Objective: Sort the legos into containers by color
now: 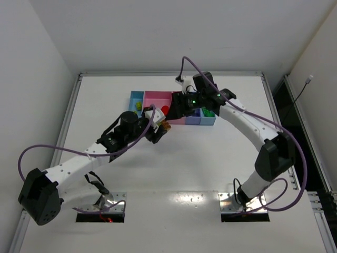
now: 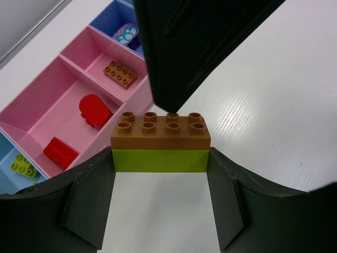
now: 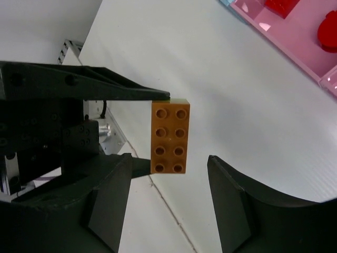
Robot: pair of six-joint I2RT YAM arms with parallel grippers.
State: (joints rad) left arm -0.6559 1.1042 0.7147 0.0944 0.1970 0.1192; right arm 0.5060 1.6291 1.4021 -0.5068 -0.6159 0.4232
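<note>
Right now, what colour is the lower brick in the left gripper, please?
The lower brick is yellow-green; it shows best in the left wrist view.

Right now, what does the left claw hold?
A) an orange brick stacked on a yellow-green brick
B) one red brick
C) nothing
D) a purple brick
A: the left wrist view shows the left claw pinching the yellow-green brick, with the orange brick stacked on it.

stacked bricks (image 2: 160, 145) held in left claw (image 2: 160, 163) | tray row (image 1: 154, 99) behind
</note>
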